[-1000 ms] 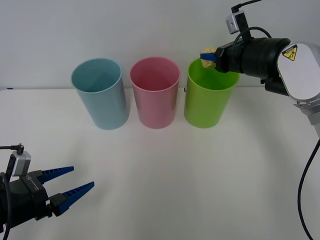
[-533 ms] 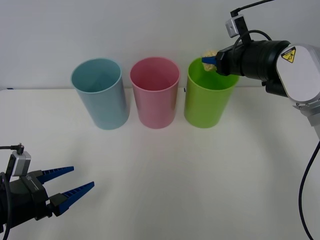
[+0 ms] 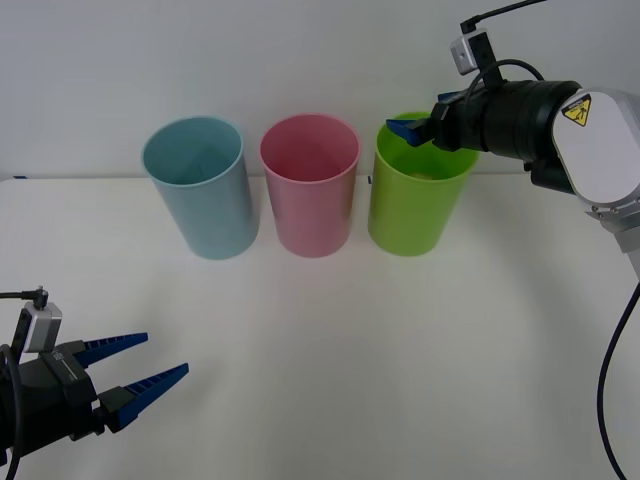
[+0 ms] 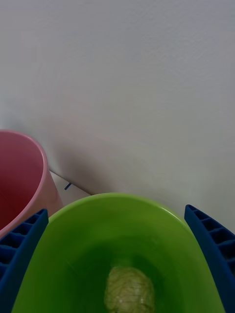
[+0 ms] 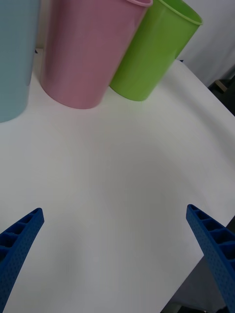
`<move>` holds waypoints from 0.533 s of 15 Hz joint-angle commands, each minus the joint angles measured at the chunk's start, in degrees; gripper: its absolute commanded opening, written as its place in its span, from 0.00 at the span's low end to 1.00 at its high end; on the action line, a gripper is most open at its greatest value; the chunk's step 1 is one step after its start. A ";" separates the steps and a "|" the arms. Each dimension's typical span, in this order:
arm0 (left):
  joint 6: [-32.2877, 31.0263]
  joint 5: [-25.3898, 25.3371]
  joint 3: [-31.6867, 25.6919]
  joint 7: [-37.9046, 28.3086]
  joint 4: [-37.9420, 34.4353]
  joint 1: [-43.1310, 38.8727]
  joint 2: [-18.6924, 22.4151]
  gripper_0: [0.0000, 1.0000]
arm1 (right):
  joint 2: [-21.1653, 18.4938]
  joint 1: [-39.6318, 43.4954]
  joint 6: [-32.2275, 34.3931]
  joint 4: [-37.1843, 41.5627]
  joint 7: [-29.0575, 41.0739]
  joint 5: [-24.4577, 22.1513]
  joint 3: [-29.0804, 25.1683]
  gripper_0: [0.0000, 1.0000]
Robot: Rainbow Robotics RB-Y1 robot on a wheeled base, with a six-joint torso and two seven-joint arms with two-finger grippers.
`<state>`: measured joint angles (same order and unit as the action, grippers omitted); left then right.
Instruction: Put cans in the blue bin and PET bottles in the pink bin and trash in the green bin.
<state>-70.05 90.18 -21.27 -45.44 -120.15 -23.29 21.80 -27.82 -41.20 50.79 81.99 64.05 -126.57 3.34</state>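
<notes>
Three tall bins stand in a row at the back of the table: the blue bin [image 3: 200, 185] on the left, the pink bin [image 3: 310, 183] in the middle, the green bin [image 3: 417, 190] on the right. My right gripper [image 3: 420, 122] hovers open over the green bin's rim. The trash [image 4: 129, 289], a pale wrinkled wad, is still falling inside the green bin [image 4: 83, 244]. My left gripper [image 3: 135, 365] rests open low at the front left, far from the bins. No cans or PET bottles are in view.
The white table [image 3: 330, 340] stretches wide between the bins and my left gripper. A pale wall rises right behind the bins. The pink bin [image 5: 90, 49] and green bin [image 5: 156, 49] show in the left wrist view beyond bare tabletop.
My right gripper has opened above the green bin, and the wad it held at the rim has dropped inside. The left arm has not moved.
</notes>
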 commanded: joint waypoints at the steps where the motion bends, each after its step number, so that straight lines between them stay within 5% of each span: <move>1: 0.00 0.00 0.00 0.00 0.00 0.00 0.00 1.00 | -0.04 -0.02 0.01 0.01 0.03 0.01 0.00 1.00; 6: 0.00 0.00 0.00 0.00 0.00 0.00 0.00 1.00 | -0.04 -0.19 0.37 3.97 0.03 1.32 -2.99 1.00; 8: 0.00 0.00 0.00 0.00 0.00 0.00 0.00 1.00 | -0.04 -0.02 5.55 8.45 0.03 2.20 -6.68 1.00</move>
<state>-70.05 90.18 -21.27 -45.44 -120.15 -23.29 21.80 -27.86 -41.34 54.46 88.76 64.08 -124.71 -2.05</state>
